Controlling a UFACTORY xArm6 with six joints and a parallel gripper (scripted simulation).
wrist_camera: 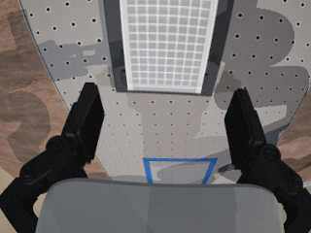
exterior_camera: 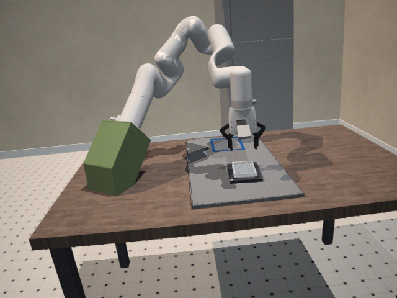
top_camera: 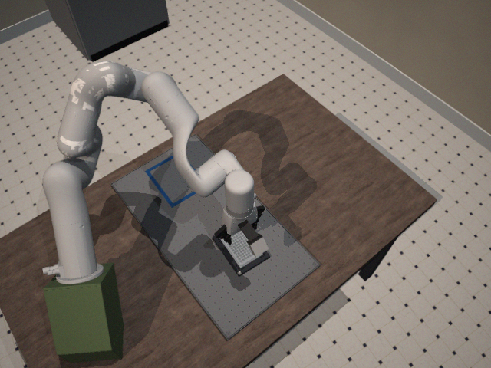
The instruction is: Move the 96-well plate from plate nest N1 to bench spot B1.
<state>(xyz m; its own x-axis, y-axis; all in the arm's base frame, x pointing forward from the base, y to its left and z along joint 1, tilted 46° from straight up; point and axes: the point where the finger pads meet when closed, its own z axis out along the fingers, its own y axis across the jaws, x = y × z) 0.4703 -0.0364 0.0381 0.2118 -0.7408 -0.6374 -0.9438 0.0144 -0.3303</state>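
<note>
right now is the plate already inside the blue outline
No, the 96-well plate sits in its black nest, apart from the blue taped outline farther back on the deck.

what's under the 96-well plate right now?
The 96-well plate sits in the black plate nest, whose rim shows around it, on the grey deck. The nest floor beneath the plate is covered. The open end effector hangs above, empty.

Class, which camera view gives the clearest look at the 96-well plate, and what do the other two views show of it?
The wrist view: the 96-well plate fills the upper frame, its well grid unobstructed. In the top view the open gripper overlaps the plate's far end. The exterior view shows it small and oblique in its nest.
</note>
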